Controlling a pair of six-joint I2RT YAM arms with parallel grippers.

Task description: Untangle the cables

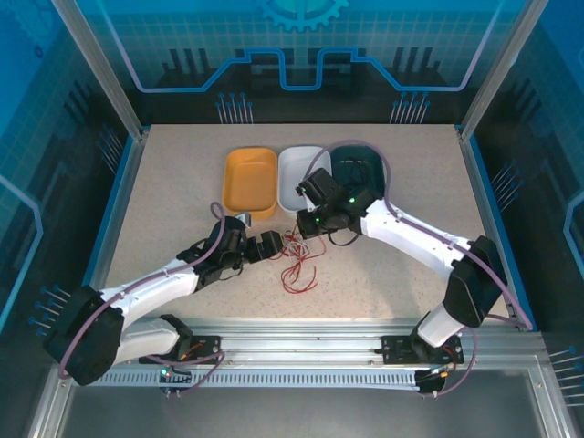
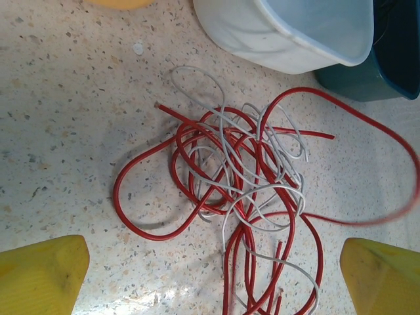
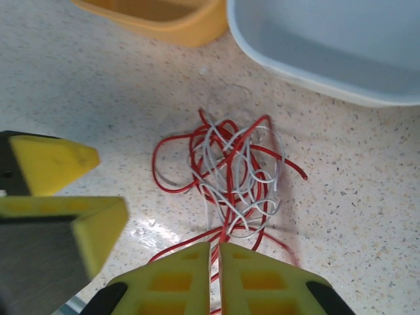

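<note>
Lying tangled beside the rim of the white plastic tray (image 2: pixel 262 39), thin red and grey cables (image 2: pixel 243 190) have bare speckled table (image 1: pixel 164 201) toward the near edge. Left fingers (image 2: pixel 42 272) spread wide above them; right fingers (image 3: pixel 177 279) pinch red strands.

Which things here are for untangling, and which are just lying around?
For the job:
thin red looping cables
thin pale grey cables
right gripper, shut on a red strand
open left gripper

Just lying about:
orange plastic tub
white plastic tub
dark teal plastic tub
</note>
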